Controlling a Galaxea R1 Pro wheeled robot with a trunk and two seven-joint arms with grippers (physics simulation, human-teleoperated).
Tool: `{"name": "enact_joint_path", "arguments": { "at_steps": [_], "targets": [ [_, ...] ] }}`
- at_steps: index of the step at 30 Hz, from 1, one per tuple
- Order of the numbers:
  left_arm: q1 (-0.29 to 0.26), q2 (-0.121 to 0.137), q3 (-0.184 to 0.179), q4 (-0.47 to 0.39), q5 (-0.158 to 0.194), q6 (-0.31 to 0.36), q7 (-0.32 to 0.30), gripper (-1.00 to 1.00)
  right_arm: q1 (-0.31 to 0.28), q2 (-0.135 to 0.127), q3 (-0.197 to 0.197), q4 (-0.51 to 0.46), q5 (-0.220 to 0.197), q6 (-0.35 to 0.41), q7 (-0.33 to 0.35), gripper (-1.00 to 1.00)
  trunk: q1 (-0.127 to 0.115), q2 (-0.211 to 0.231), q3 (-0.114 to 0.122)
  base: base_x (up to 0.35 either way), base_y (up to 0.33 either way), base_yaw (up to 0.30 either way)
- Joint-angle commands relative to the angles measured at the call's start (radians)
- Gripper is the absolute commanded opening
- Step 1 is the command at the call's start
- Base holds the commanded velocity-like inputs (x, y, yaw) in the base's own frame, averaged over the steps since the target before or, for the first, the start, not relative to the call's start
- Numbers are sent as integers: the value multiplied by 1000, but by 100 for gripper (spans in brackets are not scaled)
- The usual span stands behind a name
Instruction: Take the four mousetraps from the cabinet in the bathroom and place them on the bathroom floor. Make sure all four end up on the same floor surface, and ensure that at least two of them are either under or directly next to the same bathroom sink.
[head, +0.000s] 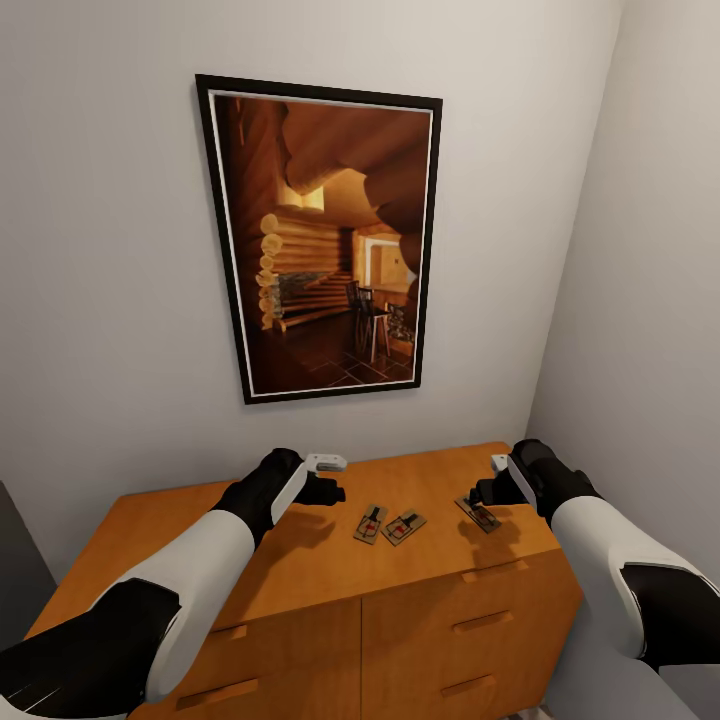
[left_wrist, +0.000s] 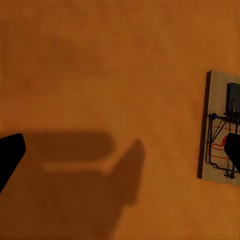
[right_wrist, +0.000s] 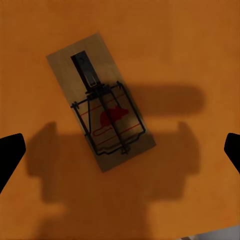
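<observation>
Three mousetraps lie on the flat top of the orange-brown cabinet (head: 300, 565): two side by side (head: 370, 523) (head: 403, 527) and one further right (head: 479, 514). My left gripper (head: 325, 491) hovers over bare cabinet top just left of the pair, open and empty. In the left wrist view one mousetrap (left_wrist: 219, 131) lies by one fingertip (left_wrist: 10, 155), off to the side of the left gripper (left_wrist: 121, 152). My right gripper (head: 488, 492) hangs over the right-hand trap. In the right wrist view that mousetrap (right_wrist: 100, 114) lies between the wide-open fingers of the right gripper (right_wrist: 121, 152).
A large framed picture (head: 325, 240) of a log cabin interior hangs on the wall behind the cabinet. The side wall (head: 650, 300) stands close on the right. Drawer fronts with wooden bar handles (head: 483, 621) face me. A grey edge (head: 15, 560) shows at far left.
</observation>
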Motion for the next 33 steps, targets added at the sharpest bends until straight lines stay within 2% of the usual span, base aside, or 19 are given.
{"name": "enact_joint_path", "arguments": {
  "at_steps": [1,33],
  "targets": [
    [-1,1,-5,-1,5,4,1,100,-1,0,-5,-1,10,4,8,100,0,-1,-2,0,0,0],
    [-1,1,-5,1,5,4,0,100,-1,0,-5,-1,10,-6,8,100,0,-1,-2,0,0,0]
  ]
}}
